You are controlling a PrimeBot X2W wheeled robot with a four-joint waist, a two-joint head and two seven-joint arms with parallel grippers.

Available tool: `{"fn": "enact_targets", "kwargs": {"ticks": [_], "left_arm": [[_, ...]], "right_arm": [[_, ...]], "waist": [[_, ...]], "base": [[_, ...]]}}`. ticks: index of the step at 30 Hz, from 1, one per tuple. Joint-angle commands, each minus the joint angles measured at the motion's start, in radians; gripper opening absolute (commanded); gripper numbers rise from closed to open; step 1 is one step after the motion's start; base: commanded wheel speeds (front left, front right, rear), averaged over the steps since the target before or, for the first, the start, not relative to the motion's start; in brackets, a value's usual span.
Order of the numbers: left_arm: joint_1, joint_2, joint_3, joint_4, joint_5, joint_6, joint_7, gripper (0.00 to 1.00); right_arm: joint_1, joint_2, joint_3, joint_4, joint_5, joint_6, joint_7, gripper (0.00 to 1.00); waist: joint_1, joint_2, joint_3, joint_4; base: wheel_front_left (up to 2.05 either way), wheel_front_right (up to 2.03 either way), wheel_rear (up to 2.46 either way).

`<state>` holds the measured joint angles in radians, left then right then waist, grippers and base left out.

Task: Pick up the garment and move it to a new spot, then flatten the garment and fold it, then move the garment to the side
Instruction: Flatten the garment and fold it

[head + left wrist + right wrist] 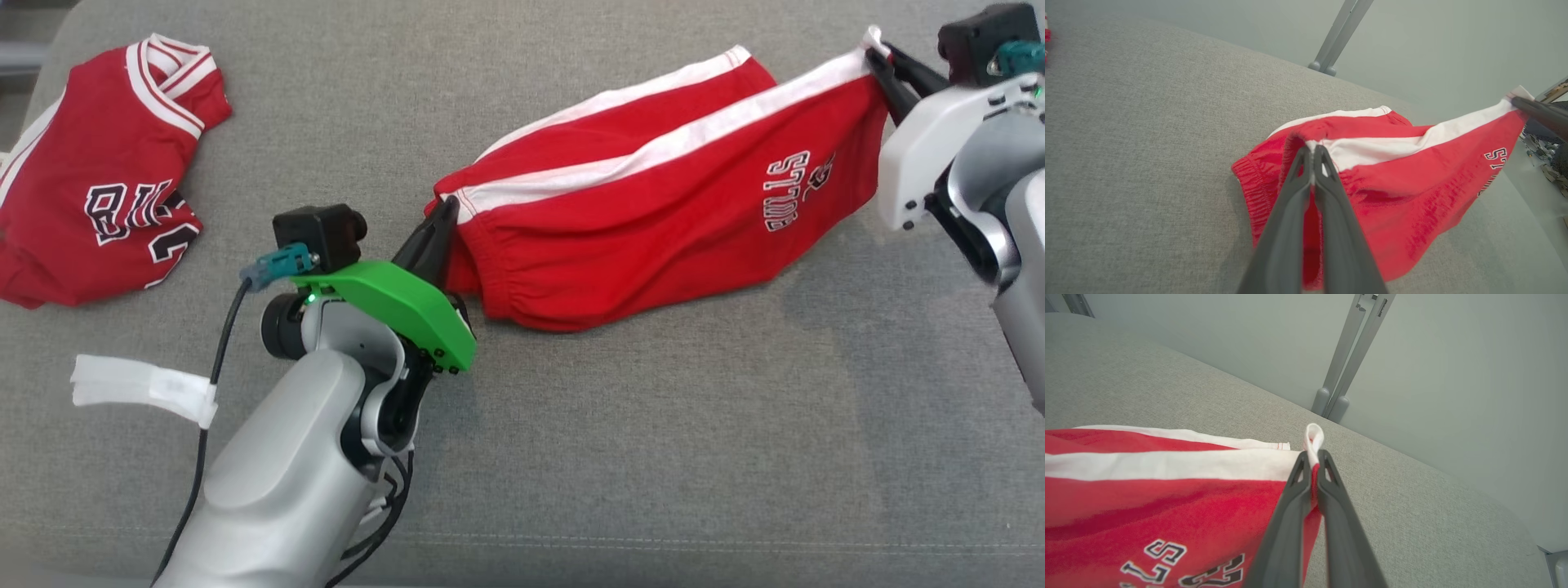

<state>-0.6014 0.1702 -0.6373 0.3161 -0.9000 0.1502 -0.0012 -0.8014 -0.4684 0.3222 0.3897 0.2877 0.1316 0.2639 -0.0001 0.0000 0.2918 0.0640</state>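
Pinching red shorts (653,220) at both ends: waistband edge with left gripper (446,211), fully closed on the cloth; white-striped hem corner with right gripper (878,60), likewise closed on it. Held stretched between the two over the grey couch (653,449), right end raised, lower edge sagging onto the cushion. Well apart from the jersey (98,180) at far left. Probably mid-fold, bringing one leg over the other. Not yet fully folded or set aside.

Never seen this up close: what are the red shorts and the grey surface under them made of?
Red shorts: soft matte knit, probably cotton or polyester jersey; it creases, sags and gathers at the waistband. Grey surface: matte woven upholstery cloth, judging by its fine flecked weave and a stitched seam.
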Motion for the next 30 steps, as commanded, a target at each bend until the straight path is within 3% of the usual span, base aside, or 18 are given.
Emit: {"fn": "enact_targets", "kwargs": {"ticks": [1,16,17,18,19,24,30], "left_arm": [[-0.035,-0.004,0.006,0.021,0.002,-0.006,-0.005,0.0],[-0.245,-0.068,0.021,0.269,0.011,-0.016,-0.026,0.0],[-0.253,-0.072,0.014,0.285,0.012,-0.021,-0.023,0.0],[-0.261,-0.075,0.012,0.297,0.015,-0.025,-0.026,0.52],[-0.27,-0.078,0.016,0.307,0.013,-0.028,-0.036,1.0],[-0.294,-0.091,0.033,0.353,-0.007,-0.049,-0.083,1.0],[-0.254,-0.069,0.086,0.334,0.015,-0.088,-0.243,1.0]], "right_arm": [[-0.04,0.007,0.008,0.031,0.005,-0.002,-0.011,0.0],[-0.301,0.095,0.093,0.378,-0.004,-0.002,-0.11,0.0],[-0.313,0.098,0.096,0.39,-0.005,-0.002,-0.131,0.34],[-0.322,0.102,0.096,0.403,-0.001,-0.002,-0.147,1.0],[-0.33,0.105,0.096,0.419,-0.002,-0.002,-0.164,1.0],[-0.368,0.124,0.119,0.479,-0.002,-0.002,-0.221,1.0],[-0.347,0.145,0.052,0.57,0.05,-0.002,-0.32,1.0]], "waist": [[0.0001,0.0,0.037,0.018],[0.0001,0.0,0.149,0.042],[0.0001,0.0,0.152,0.044],[0.0001,0.0,0.154,0.045],[0.0001,0.0,0.157,0.046],[0.0001,0.0,0.161,0.05],[0.0001,0.0,0.107,0.055]], "base": [[0.0,0.0,0.0],[0.0,0.0,0.0],[0.0,0.0,0.0],[0.0,0.0,0.0],[0.0,0.0,0.0],[0.0,0.0,0.0],[0.0,0.0,0.0]]}}
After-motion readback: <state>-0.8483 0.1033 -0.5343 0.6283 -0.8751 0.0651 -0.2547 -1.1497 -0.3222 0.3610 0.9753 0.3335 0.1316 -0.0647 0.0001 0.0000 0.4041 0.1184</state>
